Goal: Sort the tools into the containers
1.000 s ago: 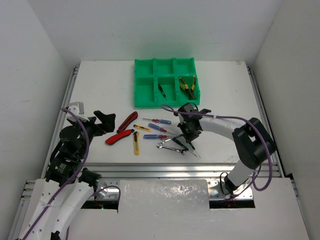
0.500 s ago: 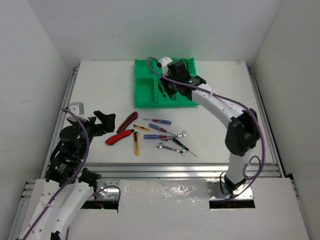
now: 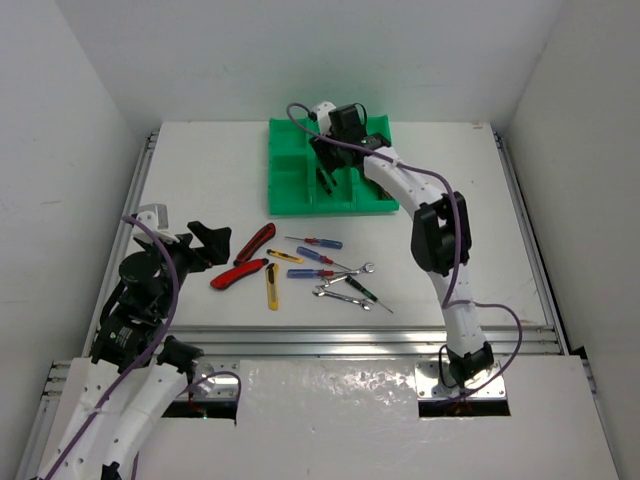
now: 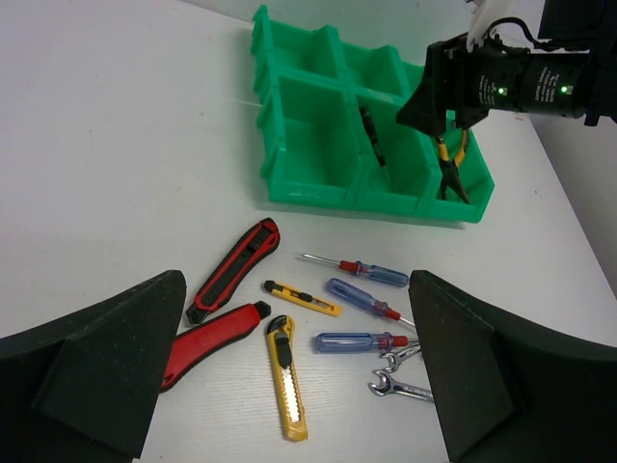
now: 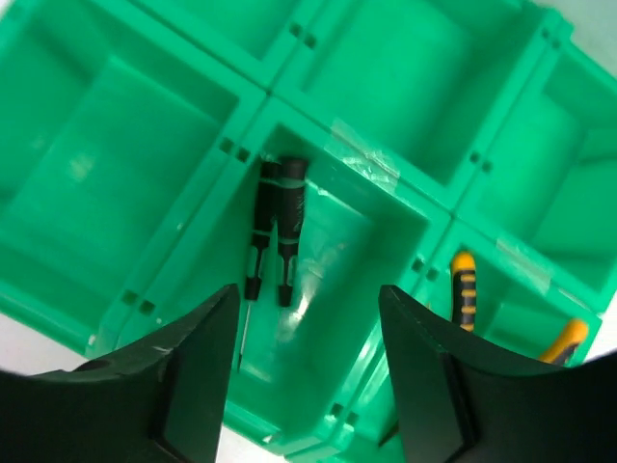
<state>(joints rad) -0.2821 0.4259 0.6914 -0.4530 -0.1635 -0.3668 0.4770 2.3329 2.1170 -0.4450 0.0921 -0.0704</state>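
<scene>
White walls all round and a white tabletop (image 3: 200, 180) under everything. We saw the green tray (image 3: 290, 208) at the far side, with the right pincer (image 5: 304, 371) hanging over its near middle compartment, fingers apart and nothing between them. Two dark screwdrivers (image 5: 289, 222) lay side by side in that compartment, and yellow-handled pliers (image 4: 449, 166) sat in the near right one. The left pincer (image 4: 294, 371) was spread wide over the near left of the tabletop, gripping nothing. Loose tools lay below it, just in front of the tray: two red-black utility knives (image 4: 236, 270), two yellow box cutters (image 4: 287, 386), blue-handled screwdrivers (image 4: 352, 342) and silver wrenches (image 4: 400, 389).
</scene>
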